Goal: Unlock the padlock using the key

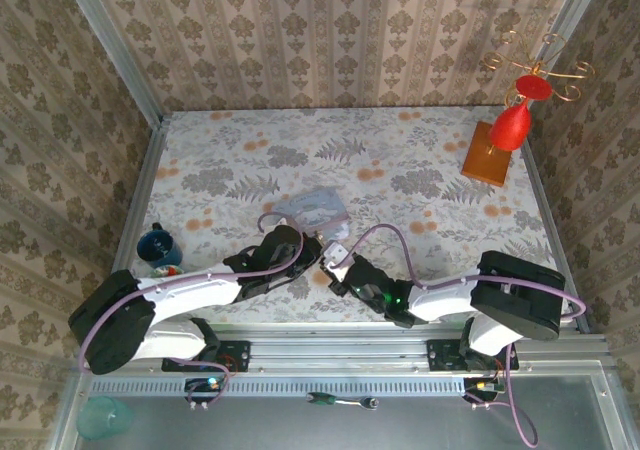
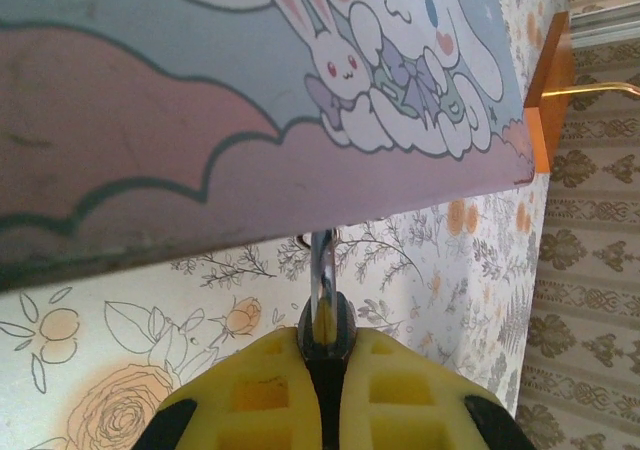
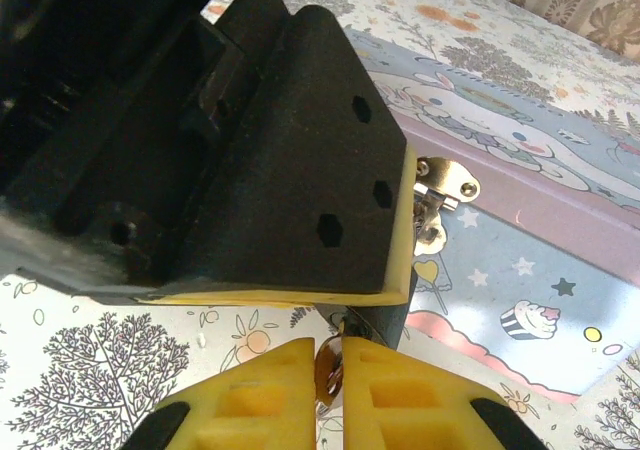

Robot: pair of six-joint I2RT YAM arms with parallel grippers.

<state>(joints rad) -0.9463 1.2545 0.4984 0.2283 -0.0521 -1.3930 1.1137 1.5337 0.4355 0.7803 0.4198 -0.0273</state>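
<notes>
Two pairs of yellow pads are pressed narrow, each on something small. The right gripper [image 3: 330, 375] pinches a small metallic sliver, which I take to be the key [image 3: 322, 368], its tip poking out just past the fingertips. Just ahead of it stands the left gripper [image 2: 322, 340], whose pads clamp the dark body of the padlock [image 2: 325, 320]. Beyond those fingertips the silvery shackle [image 2: 321, 265] runs straight out to the edge of the pastel tin box [image 2: 250, 100], where it seems to hang from the gold latch [image 3: 446, 184].

The step in hand looks like insertion: the lock is steadied and the key is brought up beside it. Next, the key's tip must find the keyhole, which I cannot see. It must then slide in along the lock's axis and turn while the left grip resists the twist.

The padlock's long axis lies in line with the left gripper's fingers. Its shackle points away toward the tin, and its body end faces back between the pads.
</notes>
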